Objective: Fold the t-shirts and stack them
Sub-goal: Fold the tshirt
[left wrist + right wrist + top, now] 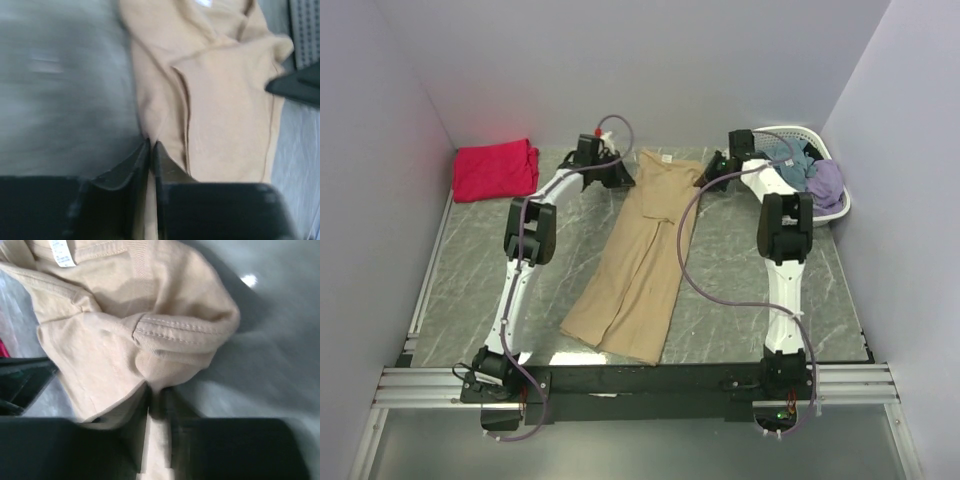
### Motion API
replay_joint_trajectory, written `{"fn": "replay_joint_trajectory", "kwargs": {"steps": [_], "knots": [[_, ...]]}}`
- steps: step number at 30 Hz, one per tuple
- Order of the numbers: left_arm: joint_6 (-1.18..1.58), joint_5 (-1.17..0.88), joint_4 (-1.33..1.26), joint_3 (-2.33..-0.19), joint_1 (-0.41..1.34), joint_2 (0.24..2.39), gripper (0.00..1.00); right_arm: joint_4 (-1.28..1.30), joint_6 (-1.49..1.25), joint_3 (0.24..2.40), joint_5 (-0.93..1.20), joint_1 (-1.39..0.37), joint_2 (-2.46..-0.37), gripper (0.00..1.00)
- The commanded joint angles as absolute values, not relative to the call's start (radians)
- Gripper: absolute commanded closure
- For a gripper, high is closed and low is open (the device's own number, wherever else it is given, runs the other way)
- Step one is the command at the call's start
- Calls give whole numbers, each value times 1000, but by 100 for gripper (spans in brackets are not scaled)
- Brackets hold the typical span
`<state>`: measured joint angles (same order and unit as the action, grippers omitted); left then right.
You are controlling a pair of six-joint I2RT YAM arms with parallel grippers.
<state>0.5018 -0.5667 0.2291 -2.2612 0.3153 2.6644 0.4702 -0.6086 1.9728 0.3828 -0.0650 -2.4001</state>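
The tan t-shirt (640,250) lies lengthwise on the table, folded narrow, neck with white label at the far end. My left gripper (620,172) is shut on its left shoulder edge; the left wrist view shows tan cloth (210,90) pinched between the closed fingers (127,170). My right gripper (712,172) is opening on the right sleeve; the right wrist view shows the bunched sleeve (165,340) in the jaws, with the label (62,252) at the top. The red-pink t-shirt (495,168) lies folded at the far left corner.
A white lattice basket (835,205) with blue and purple clothes stands at the far right by the wall. Grey walls close in left, right and back. The table's metal rail (640,385) runs along the near edge.
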Motion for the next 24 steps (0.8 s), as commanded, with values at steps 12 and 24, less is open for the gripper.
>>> {"fn": "replay_joint_trajectory", "kwargs": {"steps": [12,24], "knots": [[604,-405,72,-2168,203,2586,99,410,-629,2171,448,-75,-2468,34],[569,-316,41,-1619,199,2157,0,330,-529,1564,454,-92,-2044,34]]}}
